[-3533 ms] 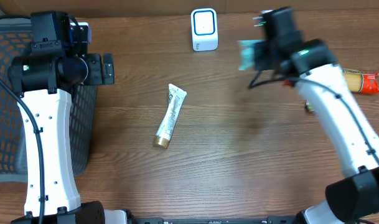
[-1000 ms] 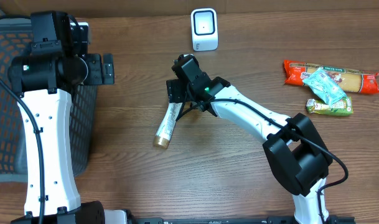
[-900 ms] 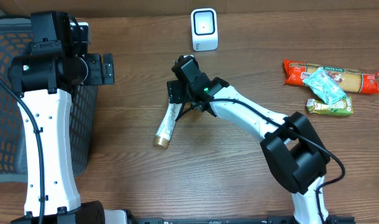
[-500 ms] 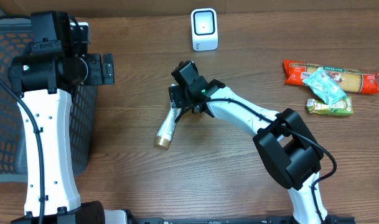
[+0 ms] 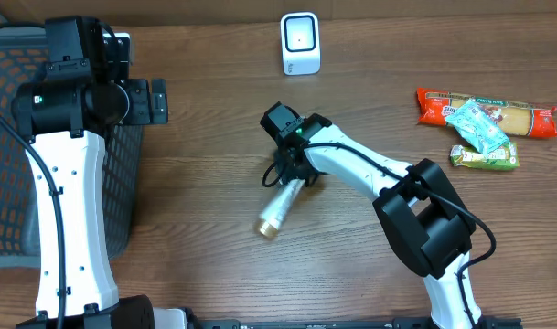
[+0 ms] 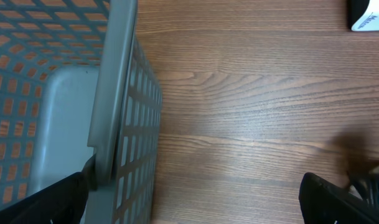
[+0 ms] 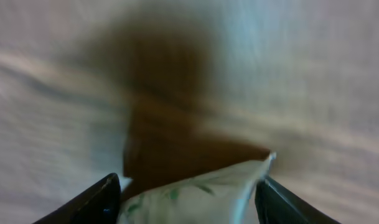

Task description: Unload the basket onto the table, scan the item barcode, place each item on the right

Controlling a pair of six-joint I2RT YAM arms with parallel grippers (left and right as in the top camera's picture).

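- Right fingers (image 7: 105, 194) are part open around the tube's crimped end, mid-worktop, its cap pointing away from the scanner (image 5: 300, 43).
- Left fingers (image 6: 60, 196) are gaping wide by the basket (image 5: 4, 210), farther off.

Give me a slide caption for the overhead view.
Right pincer is part open around the tube's flat end; the white scanner stands farther back.
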